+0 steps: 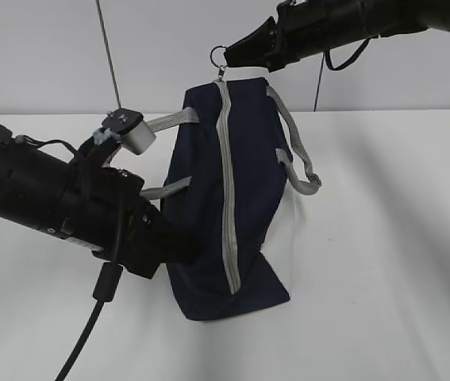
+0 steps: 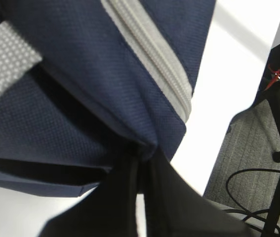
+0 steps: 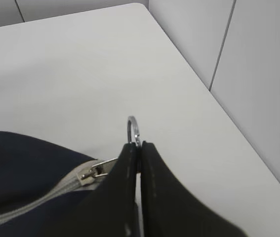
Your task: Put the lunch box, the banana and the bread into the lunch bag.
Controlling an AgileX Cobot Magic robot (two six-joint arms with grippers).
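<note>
While the left gripper [image 2: 142, 170] sits closed, pinching the near end of the lunch bag [image 1: 209, 198] at the fabric below the zipper [image 1: 226, 190], the bag is held up, stretched lengthwise between the grippers. Zipper looks fully shut along its visible length. Grey strap handles [image 1: 296, 159] splay to both sides. At the far end, the right gripper [image 3: 139, 148] is closed on the metal ring pull [image 3: 133, 129]. Lunch box, banana, bread not in view. Risks: thin ring slipping out of the pads on the pull; the left's fabric pinch giving way, so the bag drags instead of unzipping.
</note>
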